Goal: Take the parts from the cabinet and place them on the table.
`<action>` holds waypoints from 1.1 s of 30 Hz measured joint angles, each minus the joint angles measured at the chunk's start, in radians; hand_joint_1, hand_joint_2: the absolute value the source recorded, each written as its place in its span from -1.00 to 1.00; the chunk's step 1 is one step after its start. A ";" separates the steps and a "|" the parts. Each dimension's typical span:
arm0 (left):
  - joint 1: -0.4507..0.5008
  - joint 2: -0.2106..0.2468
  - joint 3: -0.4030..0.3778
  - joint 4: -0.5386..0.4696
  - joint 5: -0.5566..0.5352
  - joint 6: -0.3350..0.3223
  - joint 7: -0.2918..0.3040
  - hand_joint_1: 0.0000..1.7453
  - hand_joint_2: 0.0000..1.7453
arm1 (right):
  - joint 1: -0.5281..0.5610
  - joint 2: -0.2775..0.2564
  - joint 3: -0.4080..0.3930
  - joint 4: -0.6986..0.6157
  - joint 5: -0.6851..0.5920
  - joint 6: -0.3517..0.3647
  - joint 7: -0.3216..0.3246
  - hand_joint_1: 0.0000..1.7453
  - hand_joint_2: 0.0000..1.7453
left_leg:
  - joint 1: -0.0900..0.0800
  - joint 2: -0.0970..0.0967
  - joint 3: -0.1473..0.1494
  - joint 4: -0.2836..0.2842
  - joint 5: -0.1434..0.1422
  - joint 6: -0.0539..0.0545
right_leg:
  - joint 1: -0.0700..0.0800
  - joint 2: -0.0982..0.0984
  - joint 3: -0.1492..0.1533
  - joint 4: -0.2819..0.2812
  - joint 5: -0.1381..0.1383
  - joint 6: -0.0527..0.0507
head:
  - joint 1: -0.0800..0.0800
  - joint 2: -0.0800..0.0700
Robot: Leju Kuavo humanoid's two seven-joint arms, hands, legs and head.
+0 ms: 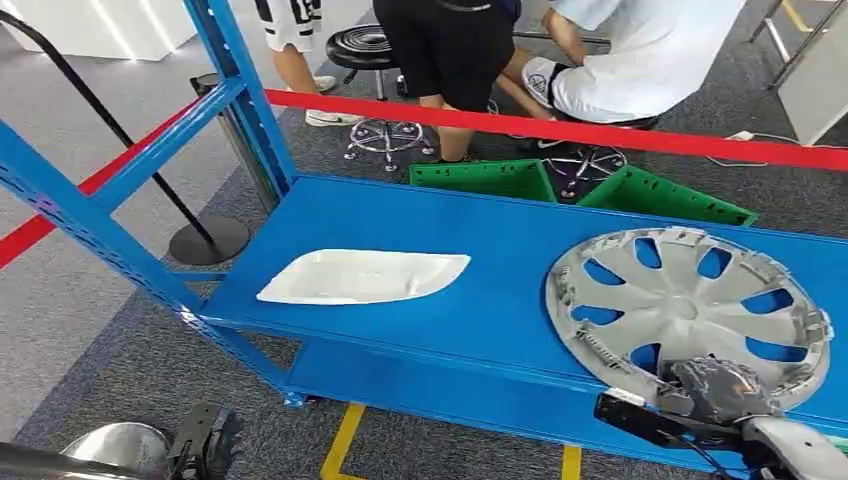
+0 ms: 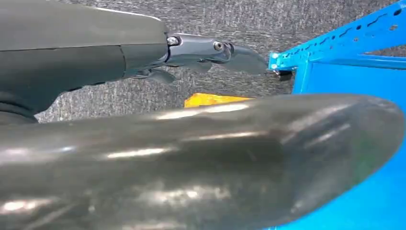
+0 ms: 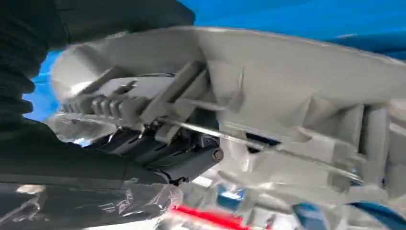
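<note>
At the shelf's (image 1: 420,320) front edge, right hand (image 1: 715,392) fingers grip the hubcap (image 1: 688,305); left hand (image 1: 205,440) fingers open.

blue shelf (image 1: 480,240) with grey hubcap (image 1: 688,308) lying flat at right, white panel part (image 1: 365,276) flat at left, well apart, right hand (image 1: 712,392) at hubcap's near rim, left hand (image 1: 205,443) low over carpet, red barrier tape (image 1: 560,128) behind, green crates (image 1: 580,188) beyond shelf, people near stools
</note>
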 joint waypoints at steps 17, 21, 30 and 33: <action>-0.002 0.006 0.016 0.001 -0.008 0.000 -0.008 -1.00 -1.00 | 0.141 -0.210 0.031 -0.324 -0.074 -0.044 0.095 1.00 1.00 | 0.000 -0.001 -0.003 0.000 -0.003 0.001 | 0.000 -0.001 -0.002 -0.001 -0.002 0.000 | 0.000 0.000; -0.002 0.006 0.018 0.001 -0.010 0.000 -0.011 -1.00 -1.00 | 0.155 -0.223 0.039 -0.353 -0.063 -0.054 0.103 1.00 1.00 | 0.000 -0.001 -0.003 0.000 -0.003 0.001 | 0.000 -0.001 -0.003 -0.001 -0.002 0.000 | 0.000 0.000; -0.002 0.007 0.022 0.001 -0.017 -0.018 -0.043 -1.00 -1.00 | 0.198 -0.228 0.051 -0.416 0.139 -0.182 0.158 0.68 1.00 | 0.000 -0.001 -0.005 0.000 -0.003 0.001 | 0.000 -0.001 -0.004 -0.001 -0.003 -0.001 | 0.000 0.000; -0.002 0.007 0.023 0.001 -0.017 -0.018 -0.043 -1.00 -1.00 | 0.200 -0.215 0.061 -0.418 0.173 -0.203 0.168 1.00 1.00 | 0.000 -0.001 -0.005 0.000 -0.003 0.001 | 0.000 -0.001 -0.004 -0.001 -0.003 -0.001 | 0.000 0.000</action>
